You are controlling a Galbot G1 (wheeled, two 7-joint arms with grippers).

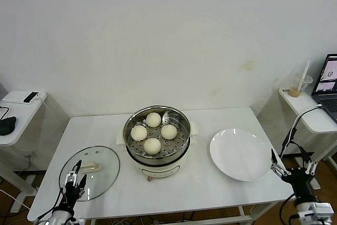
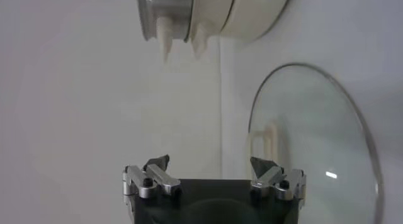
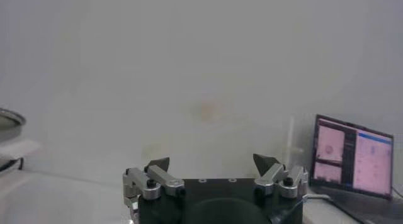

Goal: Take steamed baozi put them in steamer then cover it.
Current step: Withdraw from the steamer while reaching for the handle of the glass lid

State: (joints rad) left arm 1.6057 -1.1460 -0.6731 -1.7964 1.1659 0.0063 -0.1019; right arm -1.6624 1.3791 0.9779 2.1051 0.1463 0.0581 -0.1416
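buns: four steamed baozi [image 1: 153,132] already sit in the steamer [image 1: 182,146] at mid-table, spaced in a loose diamond on the perforated floor. plate [image 1: 240,155] to the robot's right is bare. loading looks finished; what remains, by my reading, is the covering.

cover [image 1: 103,173] lies flat on the table [image 1: 221,193] to the robot's left of the steamer, well apart from it, near the front-left corner. cream bar handle [image 1: 91,167] rides on top of the glass, long axis running roughly side to side in the head view, slightly tilted.

left gripper [image 1: 74,178] hovers over the near-left part of the cover, jaws spread wide, nothing between them. handle sits just beyond and a little to the right of the fingertips, toward the steamer. left wrist view agrees: fingers [image 2: 155,162] parted and empty, handle [image 2: 263,143] just ahead of one tip, glass rim curving past it, steamer base [image 2: 214,14] farther off.

right gripper [image 1: 289,171] idles off the table's right edge beside the plate, jaws wide, empty; its wrist view shows wall, laptop, some table and the steamer's edge.

left arm is clearly the nearer to the handle. likely need: straddle the bar across its short width before closing.
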